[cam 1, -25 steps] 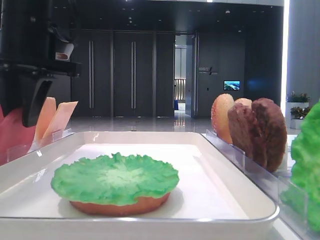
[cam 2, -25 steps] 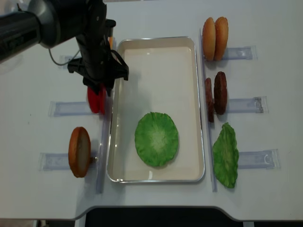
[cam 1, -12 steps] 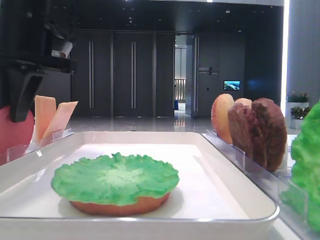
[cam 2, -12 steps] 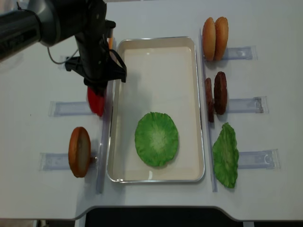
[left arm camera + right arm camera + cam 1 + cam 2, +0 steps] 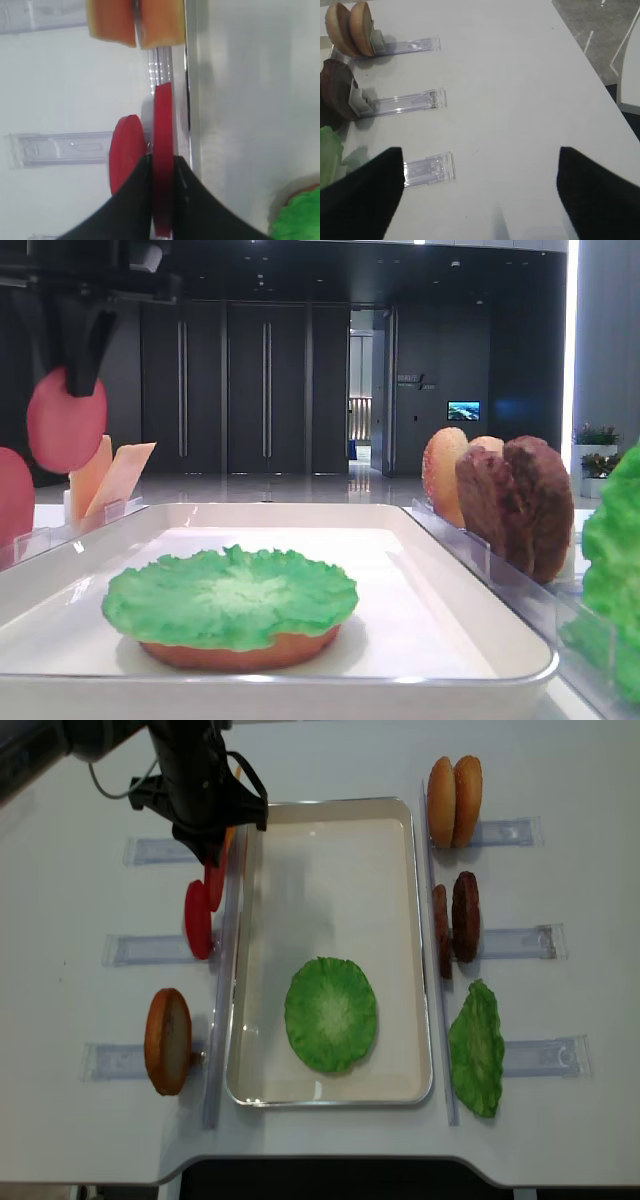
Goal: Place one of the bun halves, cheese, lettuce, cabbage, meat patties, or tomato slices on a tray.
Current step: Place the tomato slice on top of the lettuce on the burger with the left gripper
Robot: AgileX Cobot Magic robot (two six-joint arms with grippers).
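My left gripper (image 5: pixel 212 848) is shut on a red tomato slice (image 5: pixel 214 880), held on edge in the air beside the left rim of the white tray (image 5: pixel 330 806). The left wrist view shows the held tomato slice (image 5: pixel 163 125) clamped between the black fingers (image 5: pixel 145 185). A second tomato slice (image 5: pixel 198 918) stands in its clear holder just left of it. Lettuce (image 5: pixel 331 1013) lies on a bun half inside the tray. My right gripper (image 5: pixel 480 195) is open over bare table, holding nothing.
Cheese slices (image 5: pixel 112 476) stand behind the held slice. A bun half (image 5: pixel 168 1040) stands at the left front. On the right, two bun halves (image 5: pixel 455 788), meat patties (image 5: pixel 456 920) and a second lettuce leaf (image 5: pixel 477 1048) stand in clear holders (image 5: pixel 427 169).
My left gripper closed on one tomato slice and lifted it up out of its holder, drifting toward the far end of the tray. The other slice stayed in place.
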